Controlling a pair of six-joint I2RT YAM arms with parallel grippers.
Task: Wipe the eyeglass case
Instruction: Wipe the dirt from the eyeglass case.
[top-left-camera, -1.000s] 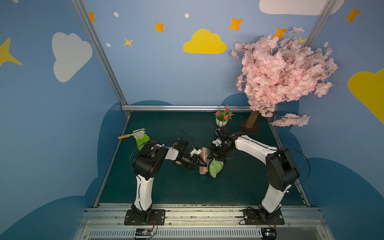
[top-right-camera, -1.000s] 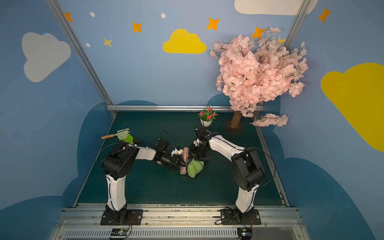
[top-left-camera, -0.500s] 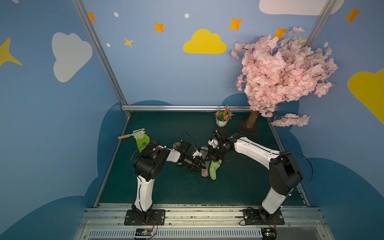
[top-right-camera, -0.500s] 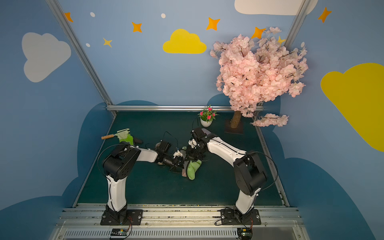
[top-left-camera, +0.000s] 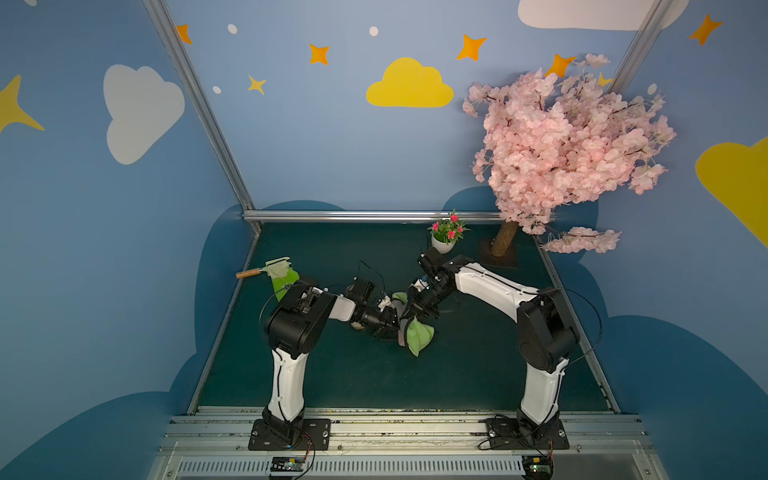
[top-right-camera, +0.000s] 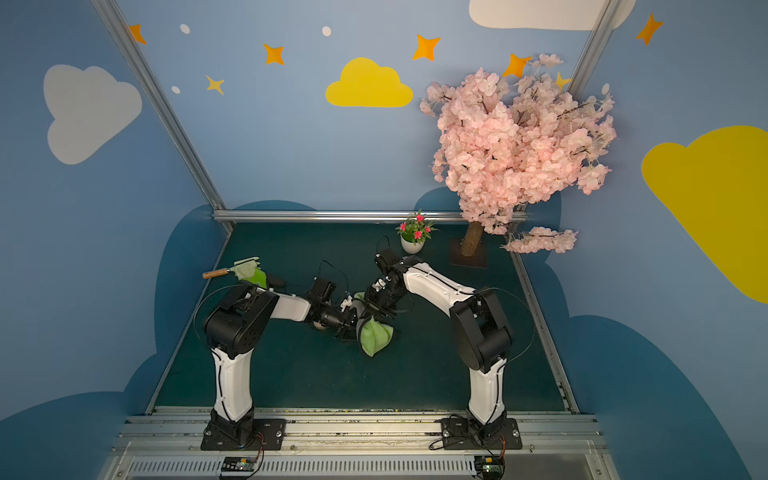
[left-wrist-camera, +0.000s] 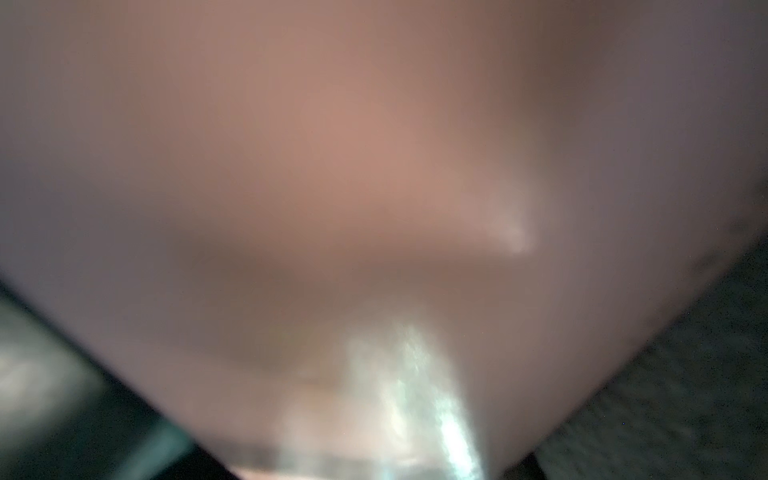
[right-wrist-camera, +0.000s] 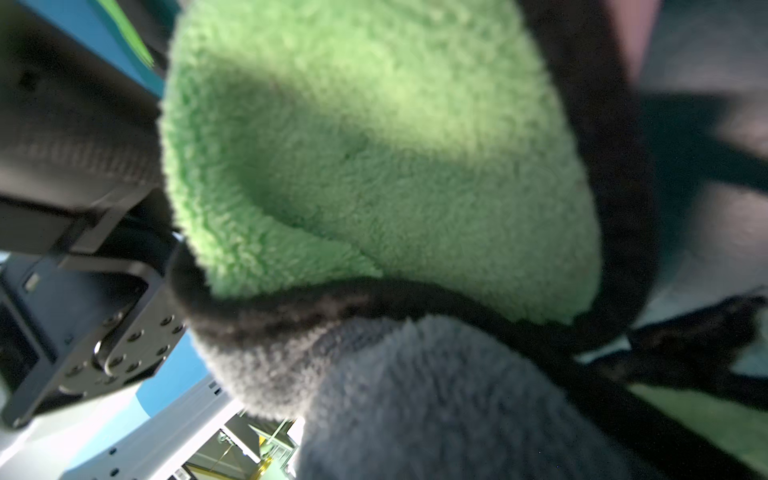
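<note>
One eyeglass case (left-wrist-camera: 374, 145), smooth, rounded and dusty pink, is gripped by the left fingers (top-left-camera: 386, 332) above the middle of the table (top-left-camera: 478, 374); up close it is only a blur. One fluffy cloth (right-wrist-camera: 374, 145), green on one face, grey on the other, with dark edging, hangs pinched in the closed right fingers (top-left-camera: 422, 309) and touches the case.

text: none legible | labels: none | brands: none | numbers, signs: none

White links (top-left-camera: 286, 382), black joints (top-left-camera: 297, 322), thin cables (top-left-camera: 600, 326), apparently screw-studded black plate (right-wrist-camera: 135, 336).
</note>
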